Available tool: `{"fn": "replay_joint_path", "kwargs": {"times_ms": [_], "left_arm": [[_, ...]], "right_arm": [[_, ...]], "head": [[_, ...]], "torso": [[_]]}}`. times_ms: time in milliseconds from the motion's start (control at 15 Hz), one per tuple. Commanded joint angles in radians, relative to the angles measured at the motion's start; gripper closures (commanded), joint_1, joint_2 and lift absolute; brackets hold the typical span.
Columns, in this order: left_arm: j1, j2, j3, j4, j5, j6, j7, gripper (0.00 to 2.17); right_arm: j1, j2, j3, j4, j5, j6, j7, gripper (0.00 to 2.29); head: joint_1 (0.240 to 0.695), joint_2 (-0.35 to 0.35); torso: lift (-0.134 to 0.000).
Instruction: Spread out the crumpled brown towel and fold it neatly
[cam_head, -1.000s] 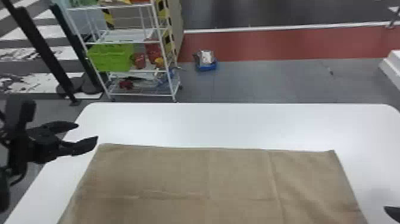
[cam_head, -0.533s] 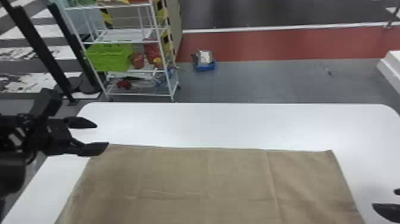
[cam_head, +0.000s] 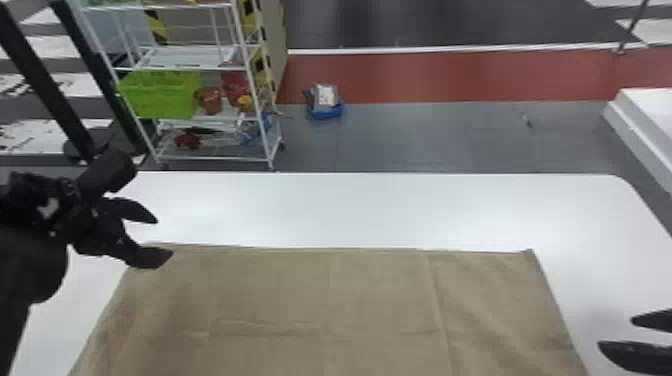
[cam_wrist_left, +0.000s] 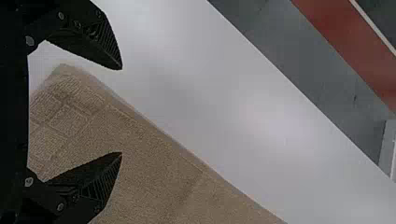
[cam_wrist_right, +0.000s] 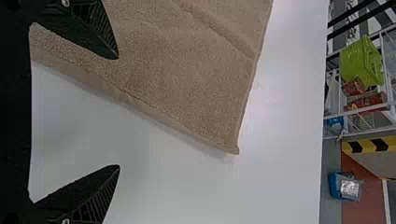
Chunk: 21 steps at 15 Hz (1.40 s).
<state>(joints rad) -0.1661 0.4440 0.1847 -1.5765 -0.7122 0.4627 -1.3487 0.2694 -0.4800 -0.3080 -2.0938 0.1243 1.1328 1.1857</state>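
The brown towel (cam_head: 320, 300) lies spread on the white table, with slight creases and its far edge nearly straight. My left gripper (cam_head: 162, 240) stands open near the towel's far left corner; in the left wrist view the same gripper (cam_wrist_left: 122, 111) has that corner of the towel (cam_wrist_left: 154, 163) beyond its parted fingers. At the right edge of the head view is my right gripper (cam_head: 620, 332), beside the towel's right edge. From the right wrist, this gripper (cam_wrist_right: 118, 112) is open with nothing held, the towel's side edge (cam_wrist_right: 154, 109) and far right corner beyond it.
The white table (cam_head: 390, 210) extends past the towel's far edge and on both sides. Behind it on the floor stand a white wire shelf (cam_head: 215, 160) with a green basket (cam_head: 160, 95), and a blue container (cam_head: 326, 110).
My left gripper has moved right and slightly inward, to the towel's far left corner. The right gripper has come farther into view from the right edge. The towel looks unchanged.
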Motion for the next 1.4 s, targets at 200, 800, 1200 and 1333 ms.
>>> {"fn": "replay_joint_path", "kwargs": {"times_ms": [200, 800, 1200, 1333], "left_arm": [[-0.044, 0.036, -0.051, 0.101, -0.089, -0.065, 0.007, 0.27], [-0.153, 0.051, -0.106, 0.248, -0.127, -0.117, -0.010, 0.38], [-0.197, 0.065, -0.145, 0.311, -0.161, -0.080, -0.041, 0.45], [-0.214, 0.073, -0.154, 0.334, -0.161, -0.080, -0.029, 0.45]], "right_arm": [[0.001, 0.000, 0.003, 0.009, 0.002, -0.017, 0.000, 0.03], [0.011, 0.000, 0.004, 0.014, 0.006, -0.026, 0.002, 0.04], [0.010, -0.002, 0.003, 0.018, 0.006, -0.044, 0.002, 0.04], [0.010, -0.003, 0.003, 0.021, 0.006, -0.047, 0.002, 0.04]], "head": [[0.695, 0.109], [0.695, 0.136], [0.695, 0.140], [0.695, 0.145]], "torso": [[-0.122], [-0.122], [-0.122], [-0.122]]}}
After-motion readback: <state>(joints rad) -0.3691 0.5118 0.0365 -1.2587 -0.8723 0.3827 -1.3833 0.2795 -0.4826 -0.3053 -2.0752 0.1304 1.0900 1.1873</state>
